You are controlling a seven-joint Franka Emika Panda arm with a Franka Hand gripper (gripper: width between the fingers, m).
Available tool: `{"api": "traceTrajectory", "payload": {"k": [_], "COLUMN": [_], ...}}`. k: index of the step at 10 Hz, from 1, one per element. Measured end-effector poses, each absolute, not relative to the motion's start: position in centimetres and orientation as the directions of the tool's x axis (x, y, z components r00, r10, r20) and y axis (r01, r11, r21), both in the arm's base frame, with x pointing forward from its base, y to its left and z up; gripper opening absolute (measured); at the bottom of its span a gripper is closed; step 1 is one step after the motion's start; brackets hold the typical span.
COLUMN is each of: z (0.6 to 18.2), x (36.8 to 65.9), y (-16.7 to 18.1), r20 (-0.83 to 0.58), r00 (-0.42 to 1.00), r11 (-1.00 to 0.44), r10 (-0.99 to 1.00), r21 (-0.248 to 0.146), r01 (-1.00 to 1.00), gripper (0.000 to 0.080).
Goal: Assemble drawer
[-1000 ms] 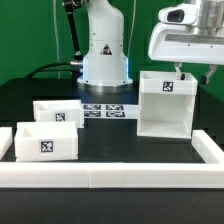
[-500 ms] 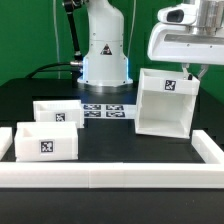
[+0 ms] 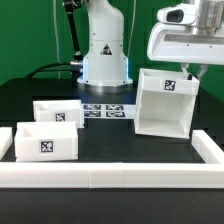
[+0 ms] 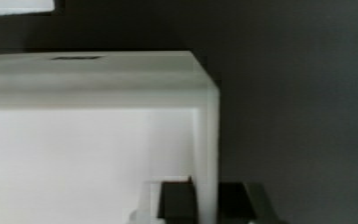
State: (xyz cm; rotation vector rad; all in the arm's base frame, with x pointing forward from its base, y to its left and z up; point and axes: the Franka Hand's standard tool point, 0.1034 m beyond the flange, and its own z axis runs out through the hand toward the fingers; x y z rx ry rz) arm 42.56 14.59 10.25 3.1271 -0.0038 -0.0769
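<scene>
The white drawer casing [image 3: 165, 108] stands at the exterior view's right, tilted a little, with a tag on its upper face. My gripper [image 3: 190, 72] is shut on the top edge of the casing's right side wall. In the wrist view the casing [image 4: 87, 120] fills the left part of the frame, and its thin wall runs between my two dark fingers [image 4: 172, 203], with the gripper [image 4: 208, 205] straddling it. Two smaller white trays with tags sit at the exterior view's left, one [image 3: 57, 113] behind the other [image 3: 45, 142].
The marker board [image 3: 105, 110] lies flat between the trays and the casing. A low white border wall [image 3: 110, 178] runs along the front and up the right side. The arm's white base [image 3: 105, 50] stands at the back.
The casing has tipped slightly from its square stance of a second ago, and my gripper has closed on its right wall. Nothing has moved in the last half second.
</scene>
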Motion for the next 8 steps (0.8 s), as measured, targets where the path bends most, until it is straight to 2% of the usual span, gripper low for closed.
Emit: {"api": "traceTrajectory", "payload": {"k": [5,8], "z": [10.2,10.1], "x": [46.4,49.0], "y": [10.9,11.2], "r20": [-0.033,-0.02], "r00": [0.996,0.996], "r11": [-0.997,-0.996], "r10": [0.082,0.091], "r21": [0.0,-0.007], "r01": [0.082,0.091], "gripper": [0.0038,0.0038]}}
